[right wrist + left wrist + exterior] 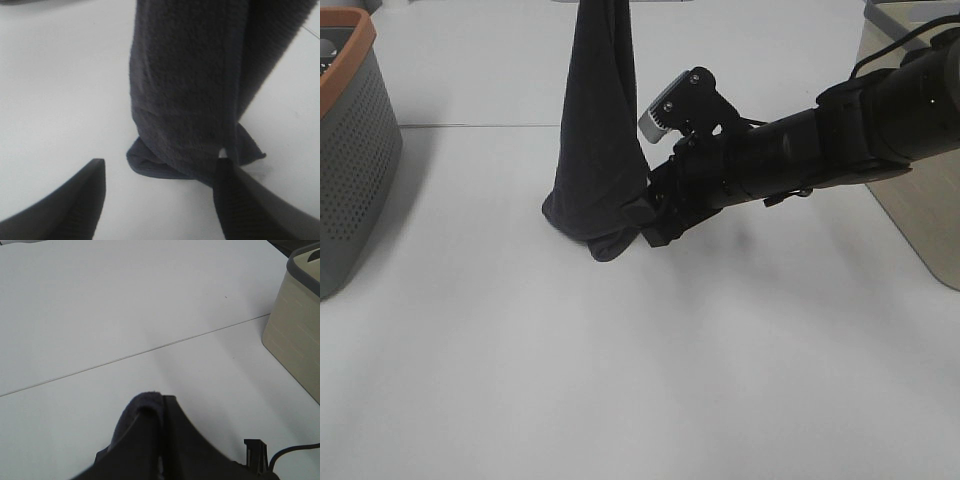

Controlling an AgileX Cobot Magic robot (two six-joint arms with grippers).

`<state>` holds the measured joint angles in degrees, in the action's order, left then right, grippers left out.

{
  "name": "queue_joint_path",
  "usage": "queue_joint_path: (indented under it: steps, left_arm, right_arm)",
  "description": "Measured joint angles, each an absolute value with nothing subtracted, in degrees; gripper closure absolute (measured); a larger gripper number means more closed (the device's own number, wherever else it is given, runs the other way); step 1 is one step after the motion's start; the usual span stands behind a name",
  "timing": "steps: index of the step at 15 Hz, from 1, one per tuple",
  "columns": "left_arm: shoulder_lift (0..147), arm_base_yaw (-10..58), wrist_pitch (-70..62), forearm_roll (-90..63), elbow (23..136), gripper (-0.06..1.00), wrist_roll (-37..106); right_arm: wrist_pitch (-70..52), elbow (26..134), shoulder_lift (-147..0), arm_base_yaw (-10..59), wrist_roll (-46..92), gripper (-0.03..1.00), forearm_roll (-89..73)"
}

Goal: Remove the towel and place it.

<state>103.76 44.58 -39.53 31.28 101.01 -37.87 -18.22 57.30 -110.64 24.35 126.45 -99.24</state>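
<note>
The dark navy towel (598, 150) hangs down from above the top edge of the exterior view, and its bunched lower end rests on the white table (620, 380). My left gripper (150, 415) is shut on the towel's top fold (142, 405), high over the table; it is out of the exterior view. My right gripper (655, 215) reaches in from the right at the towel's lower end. In the right wrist view it (160, 200) is open, with the towel (190, 90) just ahead and one fingertip (240, 200) right at the cloth. No white tag shows.
A grey perforated basket with an orange rim (350, 150) stands at the left edge. A beige bin with a grey rim (920, 225) stands at the right, also in the left wrist view (295, 335). A seam (470, 126) crosses the table.
</note>
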Motion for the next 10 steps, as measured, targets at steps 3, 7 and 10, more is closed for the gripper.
queue_joint_path:
  steps: [3, 7, 10]
  left_arm:
    - [103.5, 44.6, -40.2, 31.3, 101.0, 0.94, -37.8]
    - [102.9, 44.6, -40.9, 31.0, 101.0, 0.94, -37.7]
    - [102.9, 44.6, -40.9, 30.4, 101.0, 0.94, -36.8]
  right_arm:
    - [-14.5, 57.9, -110.8, 24.4, 126.5, 0.34, -99.3]
    - [-13.8, 60.3, -111.3, 24.4, 127.4, 0.34, -99.3]
    - [-15.4, 63.9, -114.9, 24.4, 127.3, 0.34, -99.5]
